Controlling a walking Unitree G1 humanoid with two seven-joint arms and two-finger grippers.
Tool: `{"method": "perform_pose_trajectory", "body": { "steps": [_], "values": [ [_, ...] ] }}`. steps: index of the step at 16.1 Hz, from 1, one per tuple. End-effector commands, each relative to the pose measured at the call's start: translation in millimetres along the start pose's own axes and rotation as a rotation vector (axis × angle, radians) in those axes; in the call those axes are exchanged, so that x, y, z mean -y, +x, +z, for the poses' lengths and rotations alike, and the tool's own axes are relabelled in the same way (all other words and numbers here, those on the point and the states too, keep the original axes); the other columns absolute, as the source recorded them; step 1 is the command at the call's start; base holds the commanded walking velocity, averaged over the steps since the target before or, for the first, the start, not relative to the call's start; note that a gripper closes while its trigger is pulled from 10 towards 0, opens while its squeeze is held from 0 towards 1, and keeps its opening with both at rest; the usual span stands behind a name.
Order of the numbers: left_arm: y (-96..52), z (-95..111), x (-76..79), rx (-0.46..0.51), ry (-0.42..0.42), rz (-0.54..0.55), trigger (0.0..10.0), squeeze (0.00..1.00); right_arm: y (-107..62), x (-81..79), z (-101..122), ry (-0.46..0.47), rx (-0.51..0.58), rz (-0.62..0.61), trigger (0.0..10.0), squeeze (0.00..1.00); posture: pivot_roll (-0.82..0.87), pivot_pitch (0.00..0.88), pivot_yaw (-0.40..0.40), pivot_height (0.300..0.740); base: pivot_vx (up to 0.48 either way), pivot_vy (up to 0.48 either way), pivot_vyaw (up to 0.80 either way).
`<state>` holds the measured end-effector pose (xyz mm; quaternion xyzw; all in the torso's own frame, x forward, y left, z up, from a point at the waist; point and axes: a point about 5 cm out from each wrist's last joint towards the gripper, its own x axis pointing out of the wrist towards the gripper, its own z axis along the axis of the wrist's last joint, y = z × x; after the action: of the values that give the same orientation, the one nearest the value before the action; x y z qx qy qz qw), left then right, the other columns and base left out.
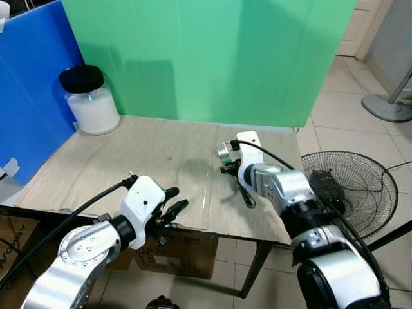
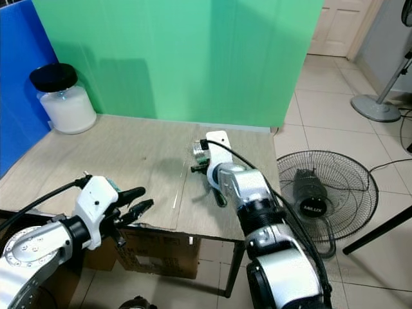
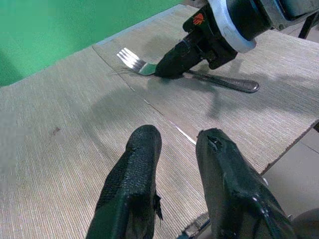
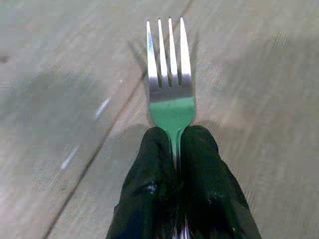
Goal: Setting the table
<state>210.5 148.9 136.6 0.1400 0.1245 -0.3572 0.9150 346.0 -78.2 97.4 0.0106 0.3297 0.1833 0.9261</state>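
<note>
Right wrist view looks straight down the right claw [image 4: 175, 149], whose two black fingers are pinched tight on the neck of a fork [image 4: 170, 89], just behind the head. The tines run out ahead of the fingertips and away from the wrist; the handle trails back under the claw, as the left wrist view shows, ending near the front edge of the table [image 1: 96, 167]. So the fork's long axis follows the claw's own line, tines toward the green backdrop [image 1: 212, 58]. It seems to lie flat on the table or just off it; the pictures are too soft to tell contact for sure.

To do this step well, I judge the claw should keep the fork level, settle it fully on the wood, and part its fingers only once the handle rests, so that it does not roll or skew. Squaring the handle to the near edge would make a tidier setting.

The left claw [image 1: 175, 201] hovers at the table's near edge, well apart from the fork, fingers a narrow gap apart and holding nothing.
</note>
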Motion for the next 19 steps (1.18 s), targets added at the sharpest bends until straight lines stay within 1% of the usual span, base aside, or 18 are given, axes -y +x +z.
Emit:
{"method": "perform_pose_trajectory", "body": {
  "steps": [1, 4, 5, 6, 7, 8, 9, 10, 11, 12, 13, 15, 16, 19],
  "values": [
    [0.5, 4.8, -0.9, 0.014, 0.024, -0.003, 10.0, 0.00, -6.3, -2.5, 9.0, 0.045, 0.052, 0.060, 0.0, 0.00, 0.18, 0.000, 0.027, 0.740, 0.000, 0.000, 0.00],
    [2.5, 7.8, -1.7, 0.033, 0.020, 0.006, 10.0, 0.00, -21.7, -0.6, 21.5, 0.080, 0.130, 0.114, 0.0, 0.00, 0.18, 0.000, 0.028, 0.740, 0.000, 0.000, 0.00],
    [2.9, 8.6, -1.8, 0.037, 0.019, 0.007, 10.0, 0.00, -24.6, 0.2, 23.4, 0.083, 0.141, 0.118, 0.0, 0.00, 0.18, 0.000, 0.028, 0.740, 0.000, 0.000, 0.00],
    [5.6, 14.2, -3.1, 0.066, 0.014, 0.024, 10.0, 0.00, -43.0, 8.3, 35.9, 0.067, 0.267, 0.114, 0.0, 0.00, 0.18, 0.000, 0.021, 0.740, 0.000, 0.000, 0.00],
    [7.4, 18.0, -4.1, 0.086, 0.008, 0.037, 10.0, 0.00, -53.2, 11.6, 40.8, 0.035, 0.340, 0.111, 0.0, 0.00, 0.18, 0.000, 0.018, 0.740, 0.000, 0.000, 0.00],
    [8.5, 20.5, -4.4, 0.099, 0.003, 0.044, 10.0, 0.00, -60.1, 13.3, 43.2, 0.010, 0.386, 0.111, 0.0, 0.00, 0.18, 0.000, 0.015, 0.740, 0.000, 0.000, 0.00],
    [17.7, 33.4, -7.1, 0.176, -0.024, 0.134, 10.0, 0.00, -89.8, 23.2, 41.5, -0.030, 0.502, 0.082, 10.0, 0.00, 0.18, 0.000, 0.006, 0.740, 0.000, 0.000, 0.00],
    [24.0, 39.2, -6.5, 0.204, -0.040, 0.192, 10.0, 0.00, -108.1, 28.9, 36.8, -0.021, 0.575, 0.047, 10.0, 0.00, 0.17, 0.000, 0.004, 0.740, 0.000, 0.000, 0.00],
    [29.4, 43.4, -3.5, 0.231, -0.075, 0.229, 10.0, 0.00, -125.6, 34.3, 23.4, -0.024, 0.609, -0.029, 10.0, 0.00, 0.15, 0.000, 0.011, 0.740, 0.000, 0.000, 0.00],
    [30.8, 44.2, -0.8, 0.234, -0.070, 0.242, 10.0, 0.00, -134.7, 37.9, 13.3, 0.003, 0.632, -0.087, 10.0, 0.00, 0.15, 0.000, 0.016, 0.740, 0.000, 0.000, -0.80],
    [31.4, 43.9, 1.2, 0.228, -0.063, 0.251, 10.0, 0.00, -140.9, 40.0, 6.5, 0.021, 0.651, -0.125, 10.0, 0.00, 0.14, 0.000, 0.021, 0.740, 0.000, 0.000, -0.80],
    [29.1, 40.6, 0.6, 0.223, -0.098, 0.294, 10.0, 0.00, -148.6, 40.2, -7.2, 0.021, 0.655, -0.191, 10.0, 0.00, 0.13, 0.000, 0.026, 0.740, 0.000, 0.000, -0.80],
    [27.9, 37.7, -1.2, 0.216, -0.108, 0.320, 10.0, 0.00, -150.7, 38.4, -13.3, 0.024, 0.635, -0.207, 10.0, 0.00, 0.12, 0.000, 0.025, 0.740, 0.000, 0.000, -0.80],
    [17.4, 26.4, -13.5, 0.187, -0.113, 0.414, 10.0, 0.00, -153.5, 33.6, -20.3, 0.060, 0.628, -0.275, 10.0, 0.00, 0.09, 0.000, 0.045, 0.740, 0.000, 0.000, -0.80]
  ]
}}
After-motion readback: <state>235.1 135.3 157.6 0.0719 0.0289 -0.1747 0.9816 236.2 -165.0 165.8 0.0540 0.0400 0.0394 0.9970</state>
